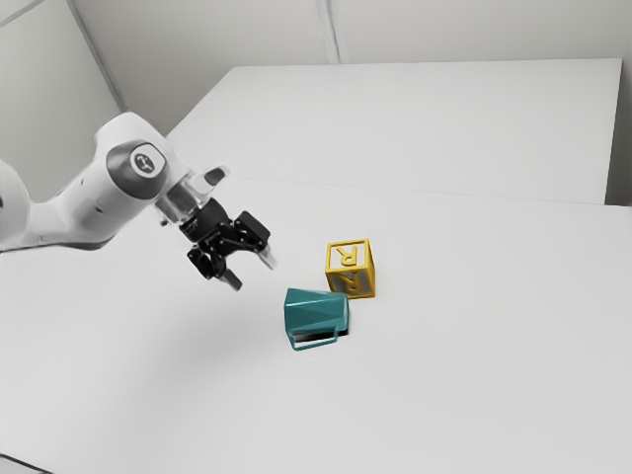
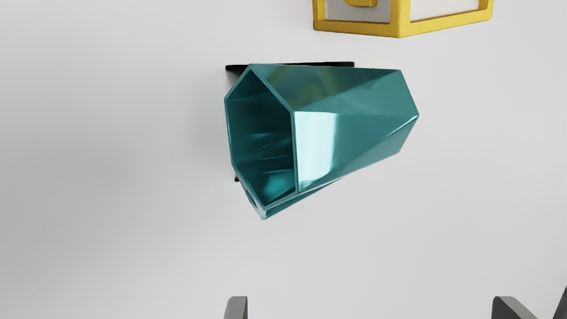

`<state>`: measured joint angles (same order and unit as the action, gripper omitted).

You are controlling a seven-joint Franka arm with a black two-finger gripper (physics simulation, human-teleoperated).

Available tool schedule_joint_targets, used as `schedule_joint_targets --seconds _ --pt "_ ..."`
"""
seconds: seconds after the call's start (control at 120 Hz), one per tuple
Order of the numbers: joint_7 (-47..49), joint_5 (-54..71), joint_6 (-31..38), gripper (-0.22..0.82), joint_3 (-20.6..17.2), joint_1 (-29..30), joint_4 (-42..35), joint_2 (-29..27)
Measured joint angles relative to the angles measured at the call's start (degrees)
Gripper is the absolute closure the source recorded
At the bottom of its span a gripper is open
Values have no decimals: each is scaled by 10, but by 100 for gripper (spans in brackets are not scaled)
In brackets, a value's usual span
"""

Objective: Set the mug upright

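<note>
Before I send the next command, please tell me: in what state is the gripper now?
Gripper: open, fingers apart, holding nothing, above the table, away from the mug.

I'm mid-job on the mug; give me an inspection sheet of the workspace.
Surface: white table, smooth-looking.
Job's things: teal mug, lying on its side; dark patch beside it, nature unclear.
Clutter: yellow-and-white letter block, near the mug, a gap between them.
Gripper: gripper open, raised off the table, nothing between its fingers.
Cables: none identifiable; thin dark line at the exterior view's lower left, unclear.
Surroundings: pale wall behind the table.
</note>
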<state>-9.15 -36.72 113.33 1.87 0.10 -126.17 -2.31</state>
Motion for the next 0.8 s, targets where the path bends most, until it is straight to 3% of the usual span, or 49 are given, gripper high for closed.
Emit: schedule_joint_targets --seconds 0.292,0.8 --pt "-50 -96 78 0 -3 -19 -53 25" --pt "-115 -176 135 0 -8 1 -50 76"
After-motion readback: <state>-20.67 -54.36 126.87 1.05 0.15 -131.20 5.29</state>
